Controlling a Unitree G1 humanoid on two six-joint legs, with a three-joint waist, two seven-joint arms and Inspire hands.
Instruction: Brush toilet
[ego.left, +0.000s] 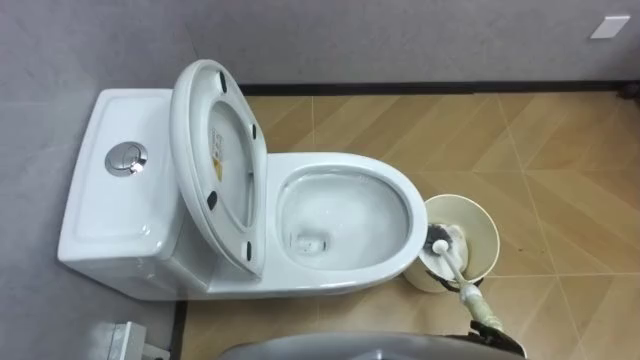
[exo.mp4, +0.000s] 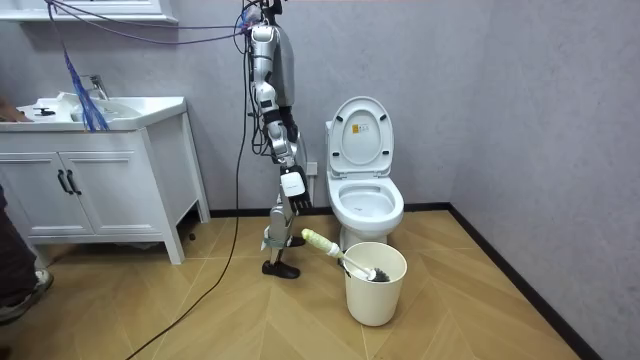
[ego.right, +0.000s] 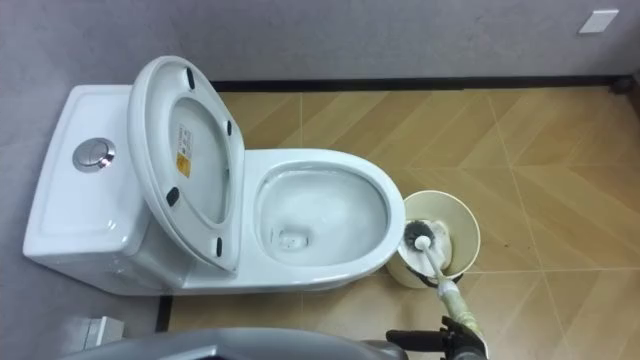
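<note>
At the far left, the cistern is backing against the grey wall. Next, the seat is standing raised, leaving the bowl open for scrubbing. Just right of the bowl, a cream bucket is sitting on the floor, and the brush is resting head-down inside it. Its handle is leaning out over the rim toward the robot, within easy reach. The robot is standing beside the toilet, and its right robot hand is hanging close above the handle's end. The fingers are looking loose, not clamped on it. Brushing is not yet beginning.
</note>
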